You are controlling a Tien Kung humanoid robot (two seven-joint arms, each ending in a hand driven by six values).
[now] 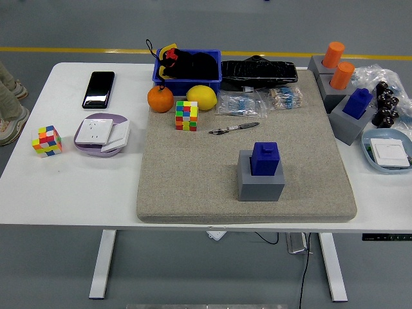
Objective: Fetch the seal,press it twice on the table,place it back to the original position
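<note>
Seal (264, 158) blue, upright in its grey base block (261, 183), near-centre right on the beige felt mat (193, 187), no robot hand in frame so finger state can't be told, nothing touching it, white table (77, 187), grey floor with yellow line, pen (233, 128) just behind

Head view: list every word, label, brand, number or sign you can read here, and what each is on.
None can be read.
pen: any print too small to read.
clear packets: contents blurred, no legible label.
phone: screen dark.
blue seal: no visible marking.
white cards in the bowl: blank or too blurred to tell.
</note>
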